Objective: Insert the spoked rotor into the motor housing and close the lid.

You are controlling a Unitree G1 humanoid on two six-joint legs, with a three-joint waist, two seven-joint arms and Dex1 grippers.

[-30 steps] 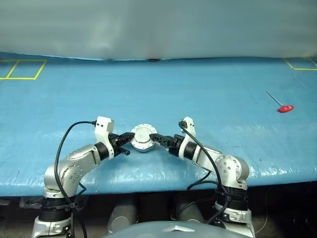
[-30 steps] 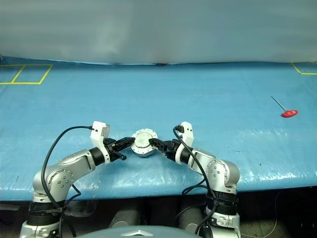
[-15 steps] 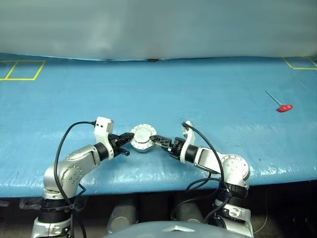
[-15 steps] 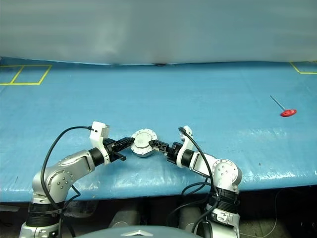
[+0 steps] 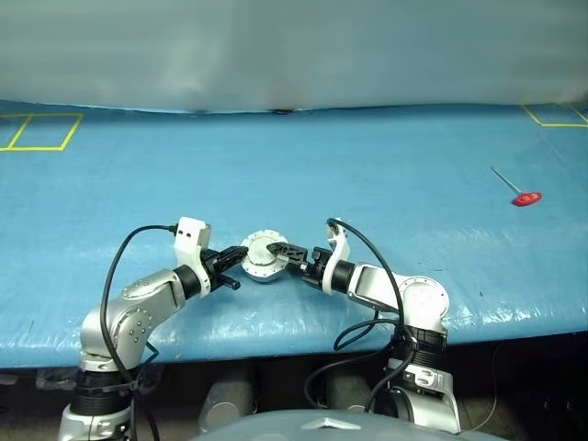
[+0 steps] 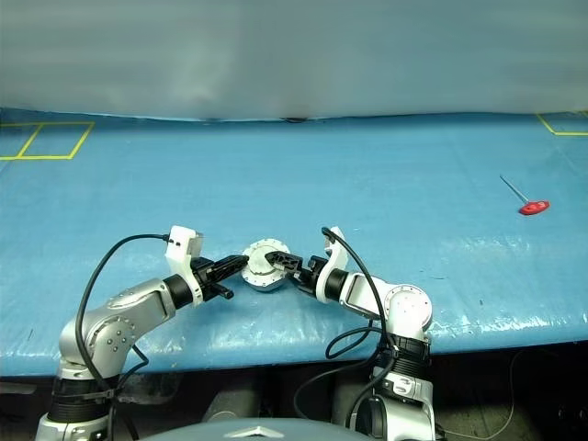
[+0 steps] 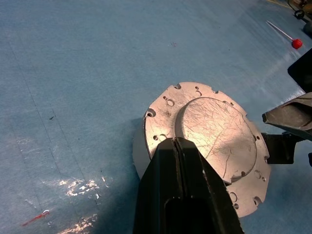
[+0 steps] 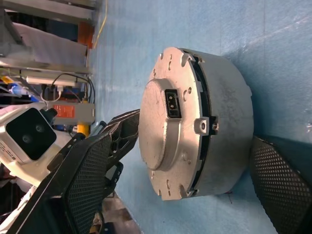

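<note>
Lid (image 7: 214, 134): silvery round cover, domed centre, holes around the rim, seated on top of the motor housing (image 8: 222, 131); small black socket on the dome in the right wrist view; narrow seam visible between cover and cup

Motor housing: grey round cup, standing on the blue table cover (image 5: 367, 165) near the front edge, between the two arms; contents hidden under the lid, rotor and windings not to be seen

Left gripper (image 5: 241, 254): arm bent at the elbow, forearm reaching inward from the left, pointing forward, rightward and slightly down; black fingers (image 7: 183, 165) pressed together with no gap, tip resting on the lid's rim at the housing's left side; nothing pinched between them

Right gripper (image 5: 278, 254): forearm lying low over the table, reaching inward from the right, wrist rolled; fingers (image 8: 90, 173) spread wide, one mesh-faced finger above the lid's top, the other down beside the housing's wall near the cover; contact with either surface not certain

Red-handled tool (image 5: 525, 197): thin shaft, red handle, lying on the cover far to the right, well apart from the housing

Yellow tape squares (image 5: 41, 129): far left corner of the cover; another at the far right corner
</note>
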